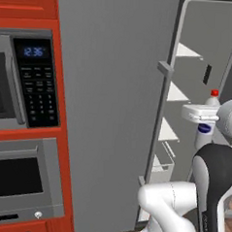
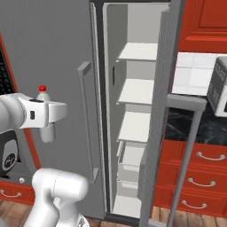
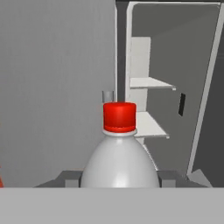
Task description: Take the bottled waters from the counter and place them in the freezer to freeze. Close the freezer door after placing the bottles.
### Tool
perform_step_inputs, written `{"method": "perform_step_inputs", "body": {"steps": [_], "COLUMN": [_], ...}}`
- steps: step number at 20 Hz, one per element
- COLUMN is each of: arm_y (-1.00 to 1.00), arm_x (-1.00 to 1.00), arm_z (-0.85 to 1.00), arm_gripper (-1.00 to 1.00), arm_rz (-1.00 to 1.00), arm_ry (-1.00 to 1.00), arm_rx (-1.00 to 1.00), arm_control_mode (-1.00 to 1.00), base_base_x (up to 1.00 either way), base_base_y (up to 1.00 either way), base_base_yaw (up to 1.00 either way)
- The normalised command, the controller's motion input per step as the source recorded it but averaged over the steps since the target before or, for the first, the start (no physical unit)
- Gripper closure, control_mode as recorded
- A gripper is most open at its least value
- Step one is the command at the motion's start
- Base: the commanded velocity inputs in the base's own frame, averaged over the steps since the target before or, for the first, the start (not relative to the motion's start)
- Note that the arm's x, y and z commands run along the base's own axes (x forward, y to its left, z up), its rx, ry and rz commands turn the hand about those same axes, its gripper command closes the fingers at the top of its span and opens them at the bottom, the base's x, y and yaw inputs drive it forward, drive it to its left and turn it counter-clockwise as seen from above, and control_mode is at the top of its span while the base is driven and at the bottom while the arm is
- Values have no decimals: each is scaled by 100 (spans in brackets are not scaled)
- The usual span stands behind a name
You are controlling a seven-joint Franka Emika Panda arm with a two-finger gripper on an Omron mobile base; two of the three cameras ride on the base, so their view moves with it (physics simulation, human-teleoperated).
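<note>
**Bottle held upright before the open freezer**

While the claw (image 2: 49, 119) is clenched on the red-capped bottle (image 2: 44, 116), its fingers hide the middle of the bottle, and in the hand view the bottle's lower half is cut off. Ahead and to the right of the claw stands the freezer (image 2: 133, 106), its door (image 2: 160, 115) swung open. White shelves (image 2: 137, 91) inside look bare, though the lowest bins (image 2: 129, 165) are hard to see into.

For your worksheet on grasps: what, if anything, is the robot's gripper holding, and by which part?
The gripper holds the red-capped water bottle upright, clamped around its upper body below the cap.
</note>
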Motion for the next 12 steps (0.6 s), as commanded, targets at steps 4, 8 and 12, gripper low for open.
{"method": "perform_step_inputs", "body": {"steps": [4,8,12], "arm_y": [0,0,0], "arm_x": [0,0,0], "arm_z": [0,0,0], "arm_gripper": [100,100,100], "arm_rz": [0,0,0], "arm_ry": [0,0,0], "arm_rx": [0,0,0], "arm_control_mode": [100,100,100], "base_base_x": [21,31,58], "base_base_y": [-44,-42,-19], "base_base_yaw": [2,0,0]}}
